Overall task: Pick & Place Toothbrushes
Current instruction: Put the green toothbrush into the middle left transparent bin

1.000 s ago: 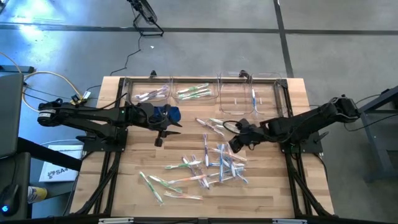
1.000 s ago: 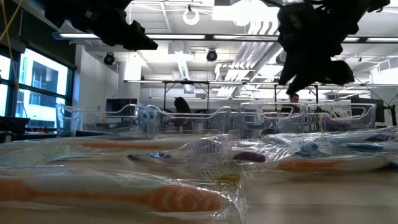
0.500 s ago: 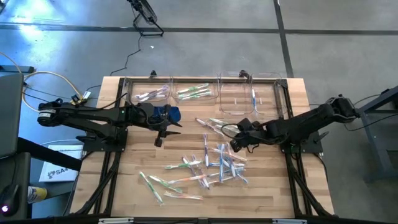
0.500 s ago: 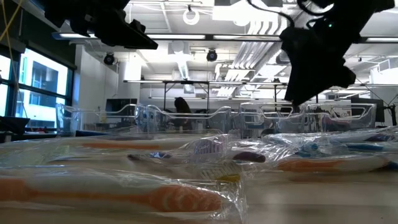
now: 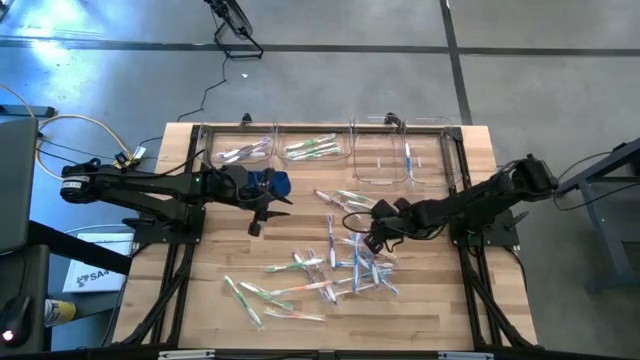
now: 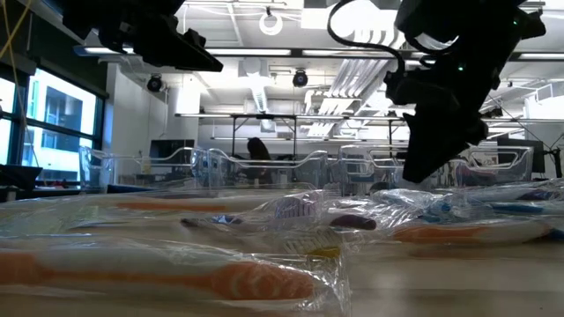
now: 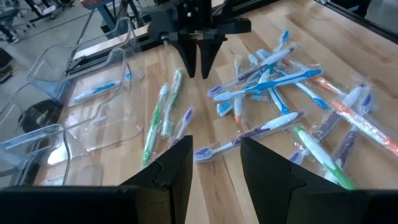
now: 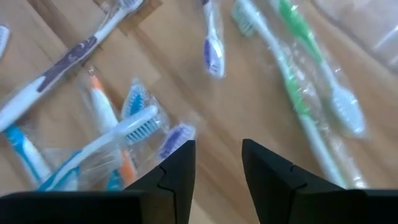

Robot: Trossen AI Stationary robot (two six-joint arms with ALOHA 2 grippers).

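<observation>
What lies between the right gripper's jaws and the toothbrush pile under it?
Nothing: in the right wrist view the open right gripper hangs over bare table beside wrapped toothbrushes.

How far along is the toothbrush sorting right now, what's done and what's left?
Early on. Done: a few toothbrushes already lie in the clear bins at the table's far edge. In hand: nothing; the right tool, fingers apart and empty, is over the loose pile, while the left tool waits open near the blue cloth. Left: most of the pile is scattered on the table.
</observation>
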